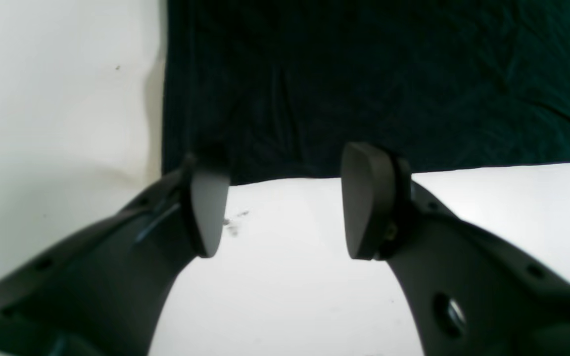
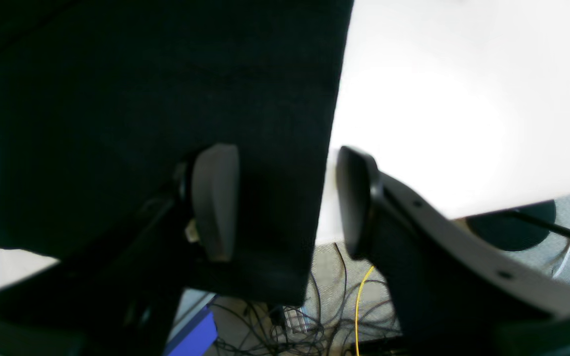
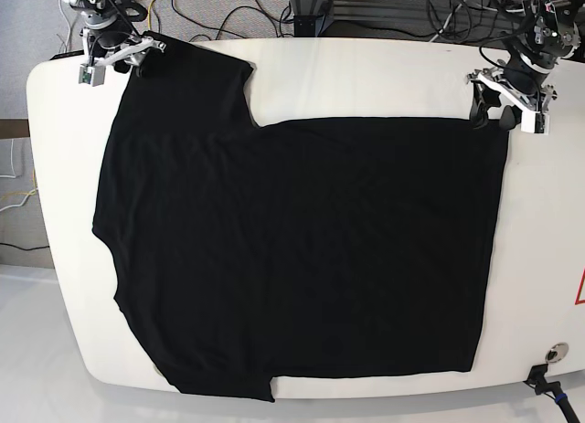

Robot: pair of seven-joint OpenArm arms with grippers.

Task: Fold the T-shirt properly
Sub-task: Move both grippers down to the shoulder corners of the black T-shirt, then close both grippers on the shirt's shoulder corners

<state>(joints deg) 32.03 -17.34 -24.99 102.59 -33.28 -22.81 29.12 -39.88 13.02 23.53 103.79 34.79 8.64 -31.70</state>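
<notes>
T-shirt (image 3: 302, 249) cloth, plain black, lies spread flat over most of the white table (image 3: 366, 76), its hem side toward the base view's right and one sleeve reaching up to the far left corner. A second sleeve pokes toward the near edge at the lower left. The left pincer (image 1: 282, 198) hovers at the shirt's far right corner with its two pads spread apart; white table shows between them, and the straight edge of the cloth runs just beyond the pad tips, so nothing is pinched. A small dark smudge (image 1: 233, 225) marks the table near one pad. The right pincer (image 2: 285, 198) sits at the sleeve on the far left corner, jaws spread wide. One pad lies over the black cloth and the other stands beside the cloth's edge over the table rim; both are well above the table, and neither pad touches the fabric. Tangled cables (image 2: 314, 321), one yellow, lie on the floor below.
</notes>
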